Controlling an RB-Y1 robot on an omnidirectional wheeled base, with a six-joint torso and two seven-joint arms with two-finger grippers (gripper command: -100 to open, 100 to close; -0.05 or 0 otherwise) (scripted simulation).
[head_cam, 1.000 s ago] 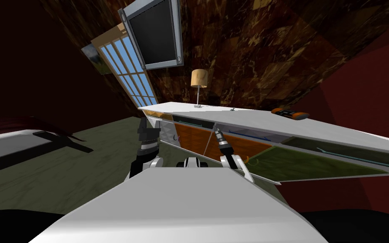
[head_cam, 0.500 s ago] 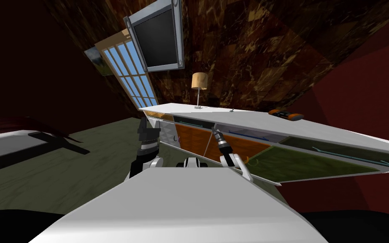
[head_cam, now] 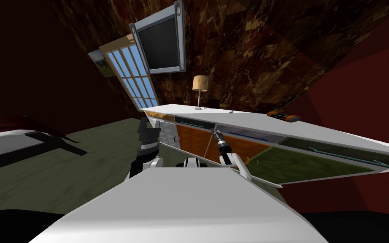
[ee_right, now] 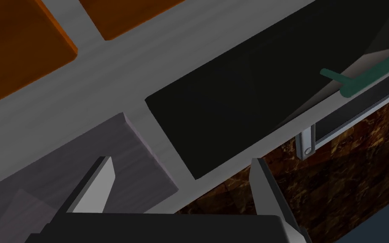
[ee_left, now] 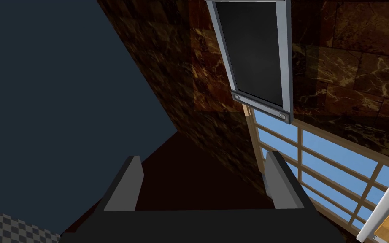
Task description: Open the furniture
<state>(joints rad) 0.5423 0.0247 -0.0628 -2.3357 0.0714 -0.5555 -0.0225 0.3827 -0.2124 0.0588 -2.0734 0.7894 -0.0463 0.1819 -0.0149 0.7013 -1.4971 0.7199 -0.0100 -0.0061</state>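
A long white sideboard (head_cam: 248, 120) stands ahead, with orange (head_cam: 193, 137) and green (head_cam: 307, 162) lower fronts and a row of shallow drawers under its top. My right gripper (head_cam: 213, 132) is open just in front of that row. In the right wrist view the right gripper (ee_right: 181, 168) points at the white frame between a grey drawer front (ee_right: 63, 177) and a dark drawer front (ee_right: 240, 109), which carries a teal bar handle (ee_right: 358, 80). Nothing is between its fingers. My left gripper (ee_left: 204, 183) is open and empty, held up to the left of the sideboard's end (head_cam: 144, 122).
On the sideboard's top stand a small lamp (head_cam: 200, 84) and an orange and black object (head_cam: 283, 116). A screen (head_cam: 160, 40) hangs on the dark marbled wall beside a window (head_cam: 132, 71). A low bed (head_cam: 8, 145) lies at the left, across olive floor (head_cam: 84, 168).
The whole head view has shifted a little, so my head or base has moved. My right gripper has moved slightly left and lower in that view. The left arm is unchanged.
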